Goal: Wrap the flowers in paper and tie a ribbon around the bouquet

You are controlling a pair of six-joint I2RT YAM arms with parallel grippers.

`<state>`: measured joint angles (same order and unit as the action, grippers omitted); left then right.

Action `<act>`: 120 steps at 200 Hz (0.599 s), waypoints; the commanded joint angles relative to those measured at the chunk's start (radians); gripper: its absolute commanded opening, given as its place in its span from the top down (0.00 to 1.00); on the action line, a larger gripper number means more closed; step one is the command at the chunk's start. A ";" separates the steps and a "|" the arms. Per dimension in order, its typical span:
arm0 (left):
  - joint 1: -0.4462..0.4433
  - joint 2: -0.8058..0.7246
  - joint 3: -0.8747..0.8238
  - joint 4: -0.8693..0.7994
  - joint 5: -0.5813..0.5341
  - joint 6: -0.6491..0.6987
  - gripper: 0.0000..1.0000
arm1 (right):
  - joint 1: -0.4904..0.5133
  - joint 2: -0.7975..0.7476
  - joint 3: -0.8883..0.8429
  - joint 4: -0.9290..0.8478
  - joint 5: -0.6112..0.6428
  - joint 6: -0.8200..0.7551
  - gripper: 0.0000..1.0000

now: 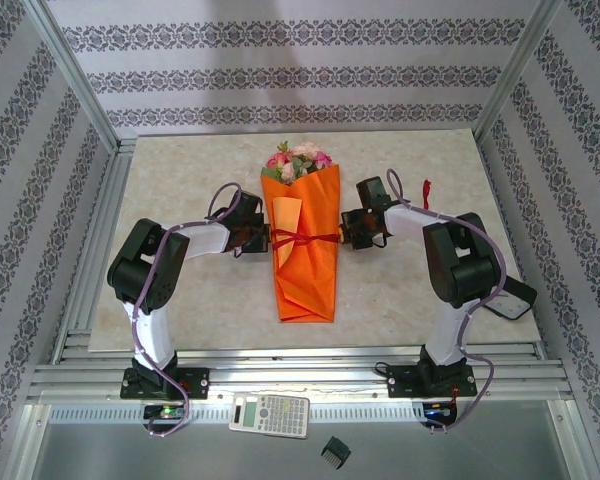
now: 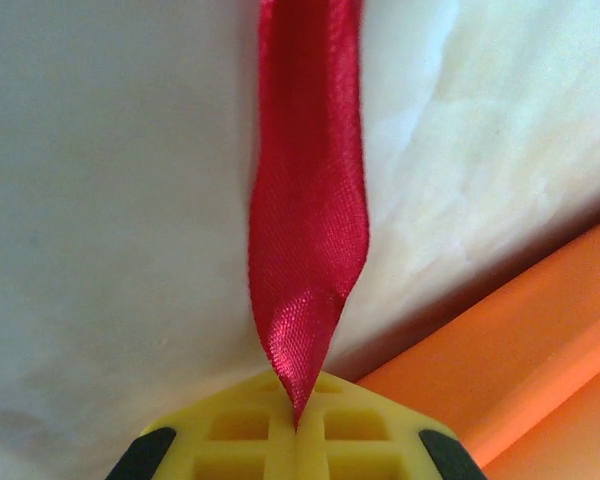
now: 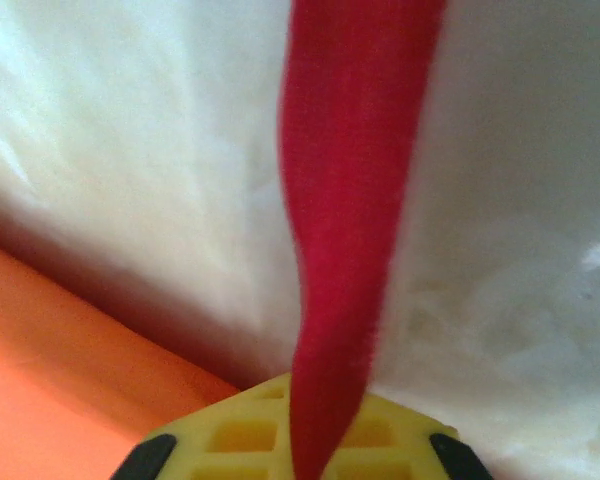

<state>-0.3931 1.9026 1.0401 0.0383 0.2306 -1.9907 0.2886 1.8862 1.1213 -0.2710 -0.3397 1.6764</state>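
The bouquet lies in the middle of the table, its orange paper (image 1: 305, 265) rolled into a cone with the flowers (image 1: 298, 160) showing at the far, wide end. The dark red ribbon (image 1: 302, 238) runs across the cone's middle. My left gripper (image 1: 263, 238) sits at the cone's left edge, shut on one ribbon end (image 2: 308, 220), which pinches between the yellow pads (image 2: 240, 430). My right gripper (image 1: 346, 232) sits at the right edge, shut on the other ribbon end (image 3: 350, 200). A loose red ribbon tail (image 1: 426, 190) sticks up beside the right arm. Orange paper (image 2: 520, 340) (image 3: 60, 340) borders both wrist views.
The marbled table (image 1: 180, 180) is framed by aluminium rails and patterned walls on three sides. A calculator (image 1: 270, 413) and a small black object (image 1: 335, 452) lie on the grey shelf in front of the arm bases.
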 commanded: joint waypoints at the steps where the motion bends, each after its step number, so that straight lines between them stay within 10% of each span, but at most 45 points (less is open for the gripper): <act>1: 0.009 -0.052 -0.024 0.043 -0.006 0.034 1.00 | -0.014 -0.009 0.049 -0.040 0.057 -0.024 1.00; 120: 0.386 -0.278 -0.372 0.331 -0.006 0.010 1.00 | -0.341 -0.105 -0.151 0.170 -0.031 -0.142 1.00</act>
<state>-0.0414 1.6390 0.6853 0.2562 0.2615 -1.9438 -0.0231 1.7901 1.0115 -0.1986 -0.3737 1.5154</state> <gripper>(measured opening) 0.046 0.051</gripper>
